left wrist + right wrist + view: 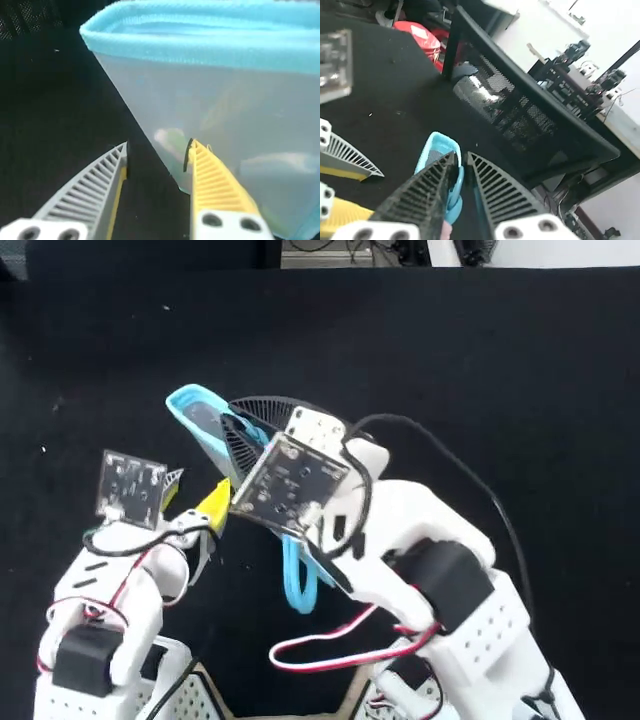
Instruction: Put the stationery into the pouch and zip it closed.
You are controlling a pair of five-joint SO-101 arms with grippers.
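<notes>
Around the work you have a black table point(520, 370). In the right wrist view a red container point(420, 37) and a black mesh panel point(520, 110) stand beyond its far edge. In the high view the right arm point(430, 570) lies across the middle of the table, and its wrist and camera board cover most of the pouch point(195, 415). A black cable point(470, 480) arcs over that arm, and red and white wires point(330, 640) loop near its base.

The pouch is translucent with a light blue zipper edge, and it sits left of centre, lifted at its mouth. Your right gripper point(232, 425) has its black fingers pressed together on that blue edge, pinching it. Your left gripper point(157, 147) is spread, with the grey finger off the pouch and the yellow finger's tip right at the clear wall. You cannot tell whether it touches. Pale shapes show through the wall, too blurred to name. A blue strap point(298, 585) hangs in a loop under the right arm, toward the arms' bases.

Count: one pouch, one strap, two grippers, one pinching and one spread.
</notes>
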